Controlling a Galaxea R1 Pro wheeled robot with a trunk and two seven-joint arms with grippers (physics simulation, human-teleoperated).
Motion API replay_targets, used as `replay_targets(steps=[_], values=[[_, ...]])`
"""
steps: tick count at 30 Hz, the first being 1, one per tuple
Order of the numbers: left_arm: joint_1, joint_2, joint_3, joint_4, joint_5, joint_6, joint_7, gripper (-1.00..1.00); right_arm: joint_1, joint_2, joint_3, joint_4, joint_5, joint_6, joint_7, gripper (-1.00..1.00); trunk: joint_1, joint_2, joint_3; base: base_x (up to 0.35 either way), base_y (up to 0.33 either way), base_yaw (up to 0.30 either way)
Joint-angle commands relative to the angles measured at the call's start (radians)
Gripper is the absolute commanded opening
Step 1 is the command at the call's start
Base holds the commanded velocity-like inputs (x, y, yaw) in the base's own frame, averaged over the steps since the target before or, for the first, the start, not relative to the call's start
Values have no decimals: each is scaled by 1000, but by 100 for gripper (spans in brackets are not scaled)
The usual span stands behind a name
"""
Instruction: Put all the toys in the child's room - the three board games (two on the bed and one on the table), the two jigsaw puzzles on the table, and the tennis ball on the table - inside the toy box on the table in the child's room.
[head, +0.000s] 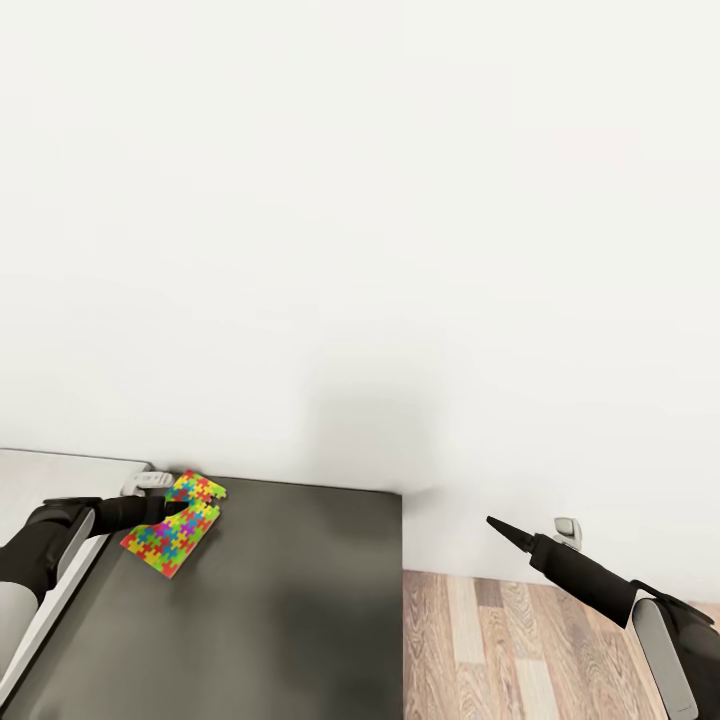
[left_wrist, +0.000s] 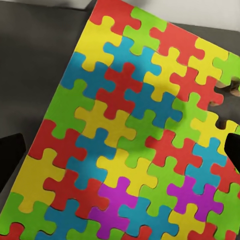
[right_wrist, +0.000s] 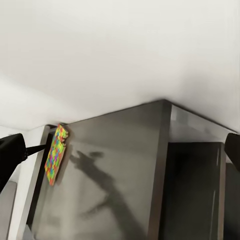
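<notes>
One multicoloured jigsaw puzzle lies on the dark grey lower section of the table (head: 290, 600), near its back left corner by the wall. My left gripper (head: 186, 508) hovers right over it, open. In the left wrist view the puzzle (left_wrist: 125, 135) spans the picture, with the gripper (left_wrist: 120, 150) spread wide and a black fingertip (left_wrist: 10, 155) at either side. My right gripper (head: 490, 521) hangs beyond the table's right edge above the floor, open and empty. From the right wrist view the puzzle appears as a thin slab far across the dark top.
A white wall stands close behind the table. The light grey table top (head: 50, 480) adjoins at the left, with a small white fitting (head: 148, 482) at the wall. Wood-plank floor (head: 500, 650) lies right of the table, and a wall socket (head: 567, 530) is near my right arm.
</notes>
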Motion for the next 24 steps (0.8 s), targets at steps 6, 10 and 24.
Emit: replay_targets(steps=[6, 10, 24], values=[[-1, 0, 6, -1, -1, 8, -6, 100, -1, 0, -1, 0, -3, 6, 1, 100, 1, -2, -8, 0, 0, 0], [-1, 0, 6, -1, 0, 8, -5, 100, 0, 0, -1, -1, -3, 6, 1, 100, 1, -2, -13, 0, 0, 0], [-1, 10, 8, 0, 2, 8, -5, 100, -1, 0, -1, 0, -3, 6, 1, 100, 1, -2, -27, 0, 0, 0]])
